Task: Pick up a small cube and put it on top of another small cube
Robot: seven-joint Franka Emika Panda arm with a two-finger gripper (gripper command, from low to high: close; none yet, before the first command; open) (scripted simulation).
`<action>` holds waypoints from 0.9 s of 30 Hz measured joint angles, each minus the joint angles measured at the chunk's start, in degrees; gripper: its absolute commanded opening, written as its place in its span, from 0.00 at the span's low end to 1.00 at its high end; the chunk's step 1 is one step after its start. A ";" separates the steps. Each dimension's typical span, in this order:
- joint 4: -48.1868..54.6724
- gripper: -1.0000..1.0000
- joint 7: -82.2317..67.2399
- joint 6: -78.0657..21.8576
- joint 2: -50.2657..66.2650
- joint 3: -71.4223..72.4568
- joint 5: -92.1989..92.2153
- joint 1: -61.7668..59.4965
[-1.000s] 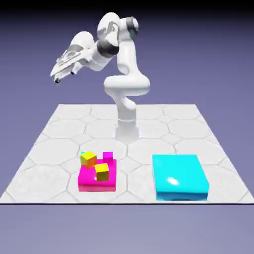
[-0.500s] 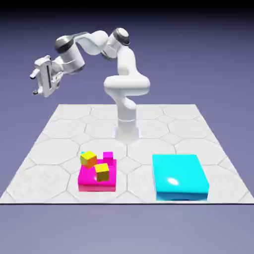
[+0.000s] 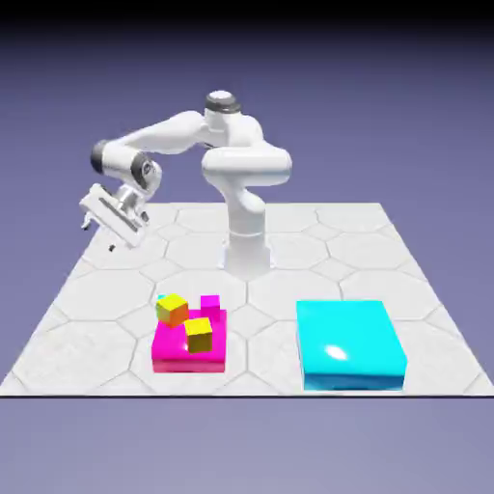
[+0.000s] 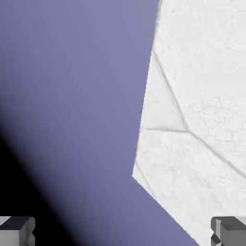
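Little cube should be easy to lift

The gripper (image 3: 113, 234) is up high with its fingers wide apart, holding nothing. The tiny teal cube (image 3: 162, 297) peeks out behind a yellow cube (image 3: 173, 310), near the back of the pink block (image 3: 190, 340). I can't tell if they touch. It looks light and hard, maybe a bit slippery. Pinch it gently by two flat sides, around the middle, and don't bump the yellow one.
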 measured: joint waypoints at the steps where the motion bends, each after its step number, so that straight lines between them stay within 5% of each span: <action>1: 0.18 0.50 -1.08 0.54 -1.14 -2.08 2.05 0.00; 13: 2.14 0.50 -12.82 6.47 -13.51 -24.64 24.34 0.05; 19: 5.85 0.50 -9.58 -4.52 -12.27 -28.19 20.71 12.50; 20: 5.97 0.00 -9.47 -4.89 -12.23 -28.32 20.58 12.92; 27: 2.89 0.00 -12.15 4.21 -13.26 -25.35 23.58 2.55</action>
